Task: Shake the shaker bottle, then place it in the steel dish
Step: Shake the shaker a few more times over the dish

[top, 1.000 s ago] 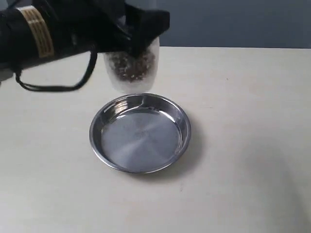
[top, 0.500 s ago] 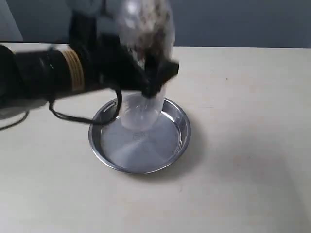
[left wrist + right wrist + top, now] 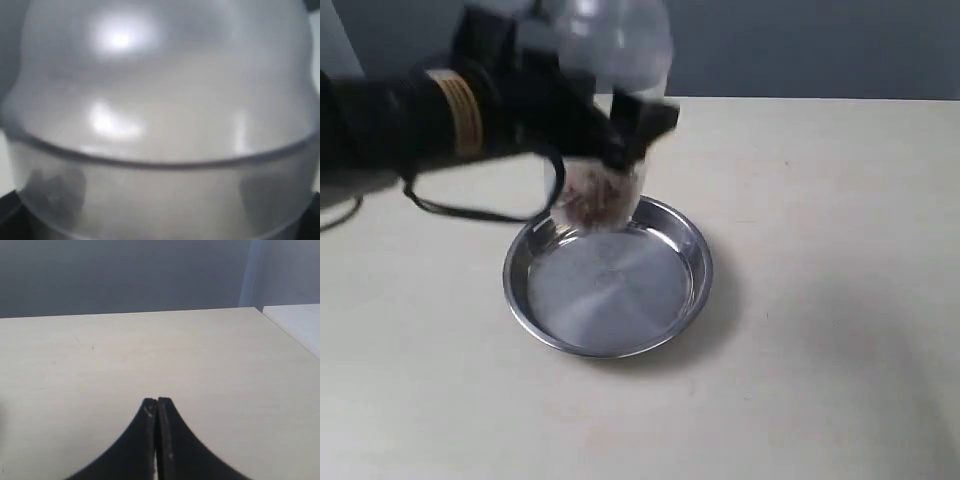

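— Between the fingers of the left gripper, what has changed?
— It still grips the shaker bottle. The granules, before above the fingers, now lie below them, over the far rim of the steel dish. The right gripper has its fingers pressed together, empty.

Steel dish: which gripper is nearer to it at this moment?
Left. The left gripper holds the shaker bottle high above the steel dish. The right gripper, shut, hangs over the table, outside the exterior view.
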Controlling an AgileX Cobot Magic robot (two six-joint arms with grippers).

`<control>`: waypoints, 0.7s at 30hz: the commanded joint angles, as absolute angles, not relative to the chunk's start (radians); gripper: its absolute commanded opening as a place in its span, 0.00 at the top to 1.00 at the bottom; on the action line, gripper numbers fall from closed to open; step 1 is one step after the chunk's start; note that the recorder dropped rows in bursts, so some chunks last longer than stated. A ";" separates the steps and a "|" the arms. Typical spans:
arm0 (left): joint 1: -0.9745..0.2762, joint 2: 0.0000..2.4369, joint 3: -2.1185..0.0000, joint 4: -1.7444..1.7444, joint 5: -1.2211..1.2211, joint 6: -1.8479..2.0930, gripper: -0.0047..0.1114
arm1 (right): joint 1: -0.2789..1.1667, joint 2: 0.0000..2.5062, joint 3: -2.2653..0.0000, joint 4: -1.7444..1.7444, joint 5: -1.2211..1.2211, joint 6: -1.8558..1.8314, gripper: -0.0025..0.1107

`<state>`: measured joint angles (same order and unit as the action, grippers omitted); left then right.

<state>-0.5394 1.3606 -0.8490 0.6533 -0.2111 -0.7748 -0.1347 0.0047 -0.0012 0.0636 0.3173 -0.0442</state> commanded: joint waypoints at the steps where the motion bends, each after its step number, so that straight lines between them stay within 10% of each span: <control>1: -0.551 1.375 -0.801 0.655 -0.263 -0.732 0.96 | -0.140 0.000 0.000 0.061 0.304 -0.048 0.99; 7: -0.549 1.256 -0.838 0.618 -0.528 -0.599 0.96 | -0.140 0.000 0.000 0.061 0.304 -0.048 0.99; 14: -0.560 1.483 -0.652 0.400 -0.333 -0.656 0.96 | -0.140 0.000 0.000 0.061 0.305 -0.048 0.99; 21: -0.561 1.220 -0.811 0.419 -0.327 -0.549 0.96 | -0.140 0.000 0.000 0.061 0.305 -0.050 0.99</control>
<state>-0.5514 1.3069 -0.7473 0.4467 -0.2616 -0.6275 -0.1347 0.0047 -0.0012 0.0636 0.3154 -0.0442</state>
